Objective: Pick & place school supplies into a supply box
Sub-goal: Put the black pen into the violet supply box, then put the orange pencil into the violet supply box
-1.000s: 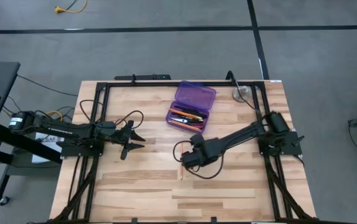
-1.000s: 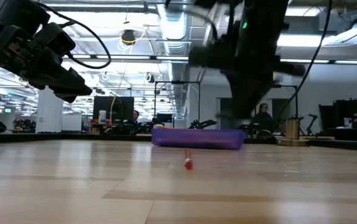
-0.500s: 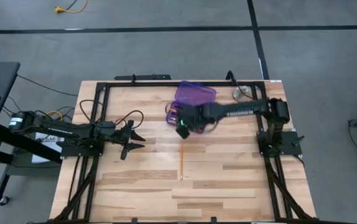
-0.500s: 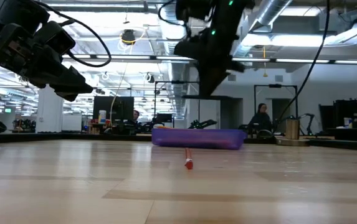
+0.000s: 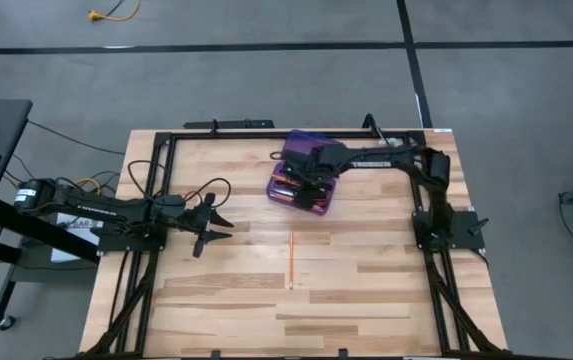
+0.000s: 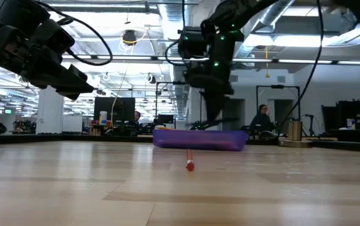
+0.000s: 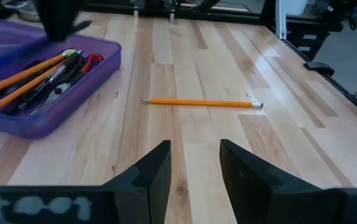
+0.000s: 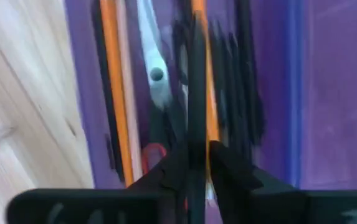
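Translucent purple case (image 5: pixel 306 175), slim orange pencil (image 5: pixel 291 259) apart

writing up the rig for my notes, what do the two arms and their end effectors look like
Both arms are black and slim, with loose black cables looping beside them. The left arm carries white lettering along its side; its end effector ends in two pointed, wedge-shaped black fingers. The right end effector is blocky and black, with small green lights glowing on it.

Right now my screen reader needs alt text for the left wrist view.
An orange pencil lies alone on the wooden table beyond the open left tool. Beside it, the purple supply box holds pencils, pens and red-handled scissors.
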Controlling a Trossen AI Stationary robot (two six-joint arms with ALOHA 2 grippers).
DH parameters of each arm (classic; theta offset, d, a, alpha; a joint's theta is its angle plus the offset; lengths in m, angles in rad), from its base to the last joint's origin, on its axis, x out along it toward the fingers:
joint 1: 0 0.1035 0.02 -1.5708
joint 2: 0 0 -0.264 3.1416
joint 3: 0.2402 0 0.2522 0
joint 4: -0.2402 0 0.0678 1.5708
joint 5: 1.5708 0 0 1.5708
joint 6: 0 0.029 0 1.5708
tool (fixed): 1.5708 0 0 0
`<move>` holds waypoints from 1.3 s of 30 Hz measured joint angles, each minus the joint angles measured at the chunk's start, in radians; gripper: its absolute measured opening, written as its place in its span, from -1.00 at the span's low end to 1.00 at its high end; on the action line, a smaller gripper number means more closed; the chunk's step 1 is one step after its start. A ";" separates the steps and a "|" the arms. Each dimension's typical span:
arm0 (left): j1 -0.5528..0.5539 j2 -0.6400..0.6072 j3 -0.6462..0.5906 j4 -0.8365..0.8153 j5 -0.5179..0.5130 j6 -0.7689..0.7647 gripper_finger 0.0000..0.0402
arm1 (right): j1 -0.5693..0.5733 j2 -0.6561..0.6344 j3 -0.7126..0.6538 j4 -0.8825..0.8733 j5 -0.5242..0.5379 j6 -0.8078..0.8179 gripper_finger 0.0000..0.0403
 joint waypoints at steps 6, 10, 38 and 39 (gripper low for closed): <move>0.000 0.000 0.000 0.007 0.011 0.012 -0.38 | 0.019 0.024 0.002 0.034 -0.001 -0.017 -0.42; -0.006 0.000 0.000 0.025 0.001 -0.012 -0.38 | 0.033 0.016 0.003 0.013 0.016 -0.029 -0.16; -0.331 0.805 0.579 0.025 -0.924 -0.589 -0.39 | 0.016 -0.444 0.005 -0.160 0.580 0.121 0.14; -0.331 0.852 0.621 0.005 -0.932 -0.627 -0.40 | 0.011 -0.458 0.005 -0.161 0.580 0.110 0.14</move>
